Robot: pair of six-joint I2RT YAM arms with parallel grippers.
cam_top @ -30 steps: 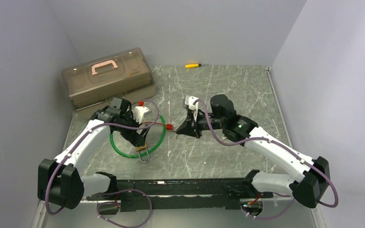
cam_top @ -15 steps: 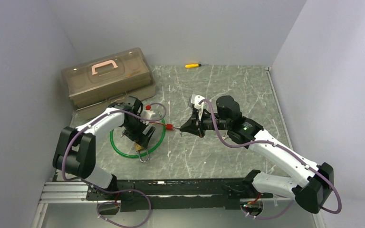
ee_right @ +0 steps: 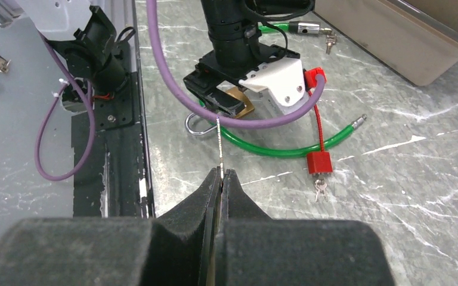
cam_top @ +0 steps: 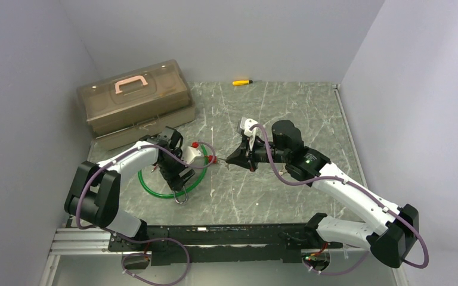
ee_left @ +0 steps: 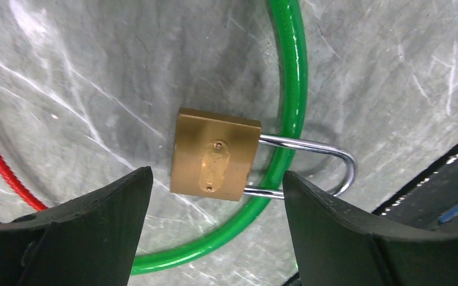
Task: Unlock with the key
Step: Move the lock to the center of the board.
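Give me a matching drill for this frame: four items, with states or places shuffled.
1 brass padlock
2 right gripper
3 left gripper
4 yellow screwdriver

A shut on the key
B at the far edge of the table
C open, straddling the padlock without touching it
D shackle lying over the green cable

Pairs: 1-D, 2-A, 3-C, 4-B

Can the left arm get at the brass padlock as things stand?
Likely yes: the left gripper hangs over the padlock, jaws open either side of it, nothing between; the green cable only runs under its shackle.
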